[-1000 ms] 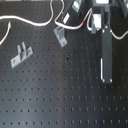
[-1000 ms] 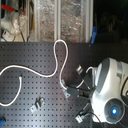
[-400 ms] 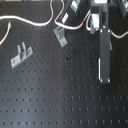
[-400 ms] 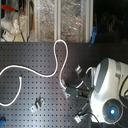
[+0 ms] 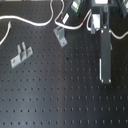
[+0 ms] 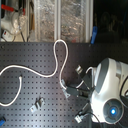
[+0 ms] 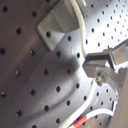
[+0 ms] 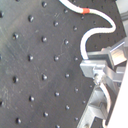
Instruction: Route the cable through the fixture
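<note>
The white cable (image 5: 30, 21) runs along the far edge of the board in the first exterior view. In the second exterior view the cable (image 6: 59, 50) loops up and drops to my gripper (image 6: 71, 90). Two grey metal fixtures stand on the board, one (image 5: 60, 35) close to the gripper (image 5: 94, 24) and one (image 5: 21, 54) further toward the first exterior view's left. In the first wrist view the cable (image 7: 78, 27) curves past the near fixture (image 7: 57, 22) into the gripper (image 7: 102, 64). The red band (image 8: 85, 10) sits a short way from the gripper (image 8: 97, 70), which looks shut on the cable.
The black perforated board (image 5: 55, 95) fills the near side. Boxes and clutter (image 5: 75, 6) line its far edge. Clear bins (image 6: 60, 17) stand behind the board in the second exterior view. The arm's white body (image 6: 107, 90) and the fixtures (image 6: 37, 104), (image 6: 80, 116) occupy the second exterior view's lower right.
</note>
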{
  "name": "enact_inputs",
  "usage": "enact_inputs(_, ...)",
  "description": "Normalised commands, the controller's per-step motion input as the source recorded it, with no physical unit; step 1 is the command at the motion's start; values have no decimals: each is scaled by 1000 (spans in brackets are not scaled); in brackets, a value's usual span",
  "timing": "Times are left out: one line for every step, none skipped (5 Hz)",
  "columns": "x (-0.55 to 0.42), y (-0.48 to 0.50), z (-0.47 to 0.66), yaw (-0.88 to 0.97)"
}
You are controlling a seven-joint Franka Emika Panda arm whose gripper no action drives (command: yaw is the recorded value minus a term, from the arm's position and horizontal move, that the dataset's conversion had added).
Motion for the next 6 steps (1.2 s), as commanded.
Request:
enact_inputs(-18,180,-4,0)
enact_inputs(-43,238,83,-200)
enact_inputs(-70,267,238,-151)
enact_inputs(-1,13,0,0)
enact_inputs(-16,198,404,0)
enact_inputs(-27,236,458,0)
